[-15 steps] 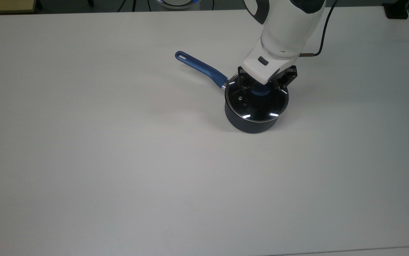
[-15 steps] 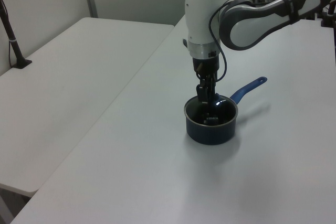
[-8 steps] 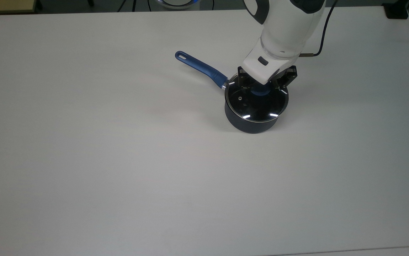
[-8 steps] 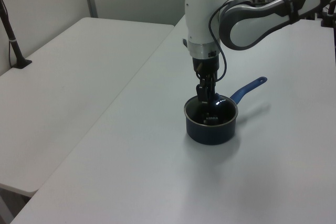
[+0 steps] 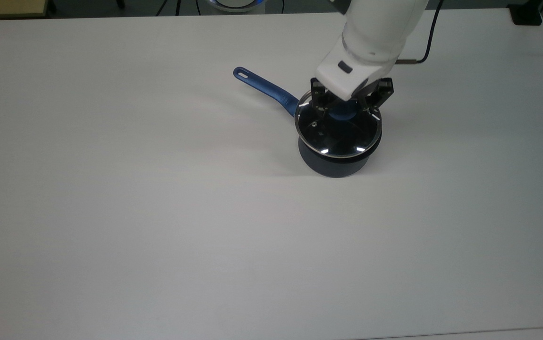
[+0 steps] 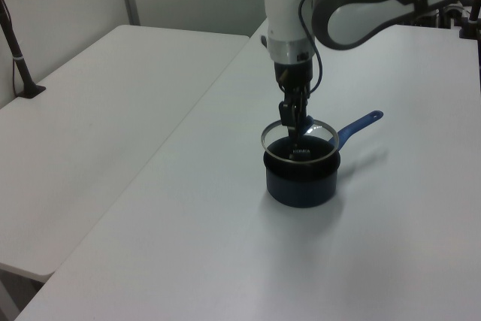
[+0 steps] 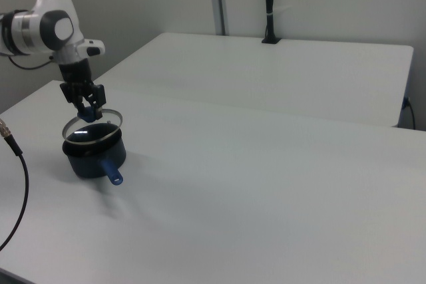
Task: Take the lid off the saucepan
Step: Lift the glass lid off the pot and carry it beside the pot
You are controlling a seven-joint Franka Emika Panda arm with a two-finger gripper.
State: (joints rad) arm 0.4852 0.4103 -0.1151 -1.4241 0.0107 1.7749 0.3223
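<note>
The jaws pinched the lid (image 5: 338, 130) by its blue knob, just clear above the saucepan (image 5: 335, 160) on the tabletop (image 5: 158, 212); a slipping knob could drop the glass back.

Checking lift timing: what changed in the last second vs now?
The gripper, shut on the knob, has risen and taken the lid with it: the lid now hangs just above the saucepan, a gap showing under its rim in the left view. The saucepan stayed where it was on the table, handle pointing the same way.
</note>
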